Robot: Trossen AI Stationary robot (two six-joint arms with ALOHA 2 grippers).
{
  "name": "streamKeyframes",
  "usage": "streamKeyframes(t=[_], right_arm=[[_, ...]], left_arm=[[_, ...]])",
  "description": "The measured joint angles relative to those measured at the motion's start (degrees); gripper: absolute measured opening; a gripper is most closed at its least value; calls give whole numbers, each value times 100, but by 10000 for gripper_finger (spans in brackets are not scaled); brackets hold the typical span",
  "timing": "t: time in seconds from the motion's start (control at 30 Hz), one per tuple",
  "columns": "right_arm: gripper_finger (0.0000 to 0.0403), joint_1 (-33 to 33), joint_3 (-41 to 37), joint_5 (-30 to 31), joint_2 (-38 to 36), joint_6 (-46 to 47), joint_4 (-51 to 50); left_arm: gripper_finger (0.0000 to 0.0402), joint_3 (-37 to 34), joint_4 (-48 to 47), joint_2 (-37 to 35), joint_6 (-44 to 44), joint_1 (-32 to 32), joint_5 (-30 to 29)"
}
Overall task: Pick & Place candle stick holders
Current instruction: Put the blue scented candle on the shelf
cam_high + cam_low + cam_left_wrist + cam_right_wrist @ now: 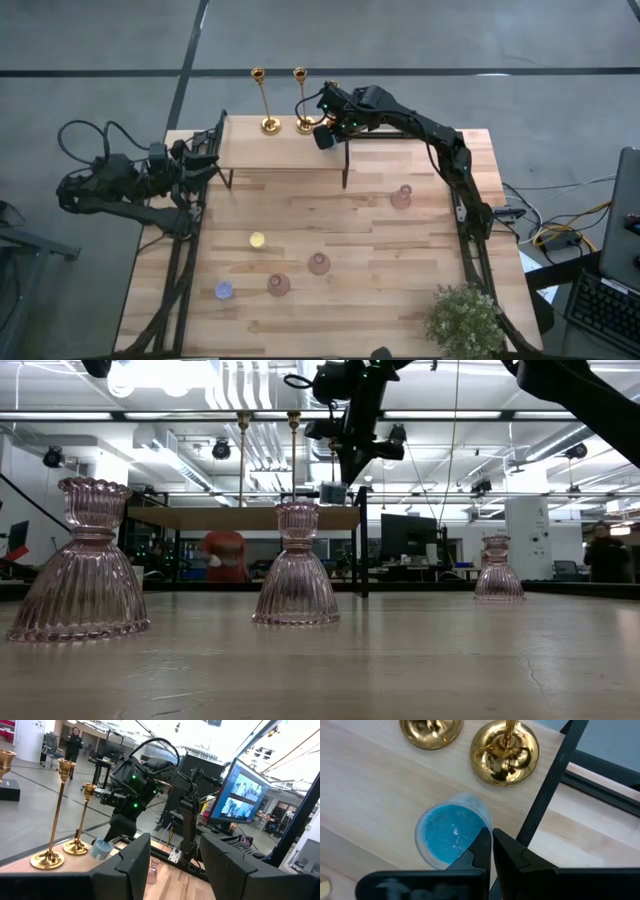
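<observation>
Two gold candle stick holders [268, 100] [303, 98] stand upright on their round bases on a raised wooden shelf [250, 150] at the table's far side. They also appear in the left wrist view [50, 815] [82, 820], where another gold cup [5, 759] shows at the picture's edge. My right gripper [325, 135] is just right of them over the shelf, shut on a small blue candle [451, 836] in a clear cup. My left gripper [172, 870] waits open at the table's left edge [205, 160], holding nothing. My right gripper pinches the clear cup's rim [485, 826] between its two fingertips, on the side nearest the shelf's right leg. The fingers slant steeply down from above. The cup hangs open side up at the shelf top [333, 492]. Whether its bottom rests on the wood I cannot tell.
Three pink ribbed glass holders [401, 197] [319, 264] [279, 284] stand on the table below the shelf. A yellow candle [257, 240] and a purple one [224, 290] lie among them. A potted plant [465, 320] is at the near right corner. The shelf's dark leg [545, 795] runs close by my right fingers.
</observation>
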Motion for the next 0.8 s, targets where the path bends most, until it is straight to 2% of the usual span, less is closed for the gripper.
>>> streamKeyframes(t=[0.33,0.6,0.8], right_arm=[[11,-12,-4,-2,0,-5,5],[64,-9,-15,31,0,11,47],[91,75,-4,105,-43,-352,44]], left_arm=[[177,0,0,0,0,0,0],[177,0,-2,0,0,0,0],[177,0,-76,0,1,-2,0]])
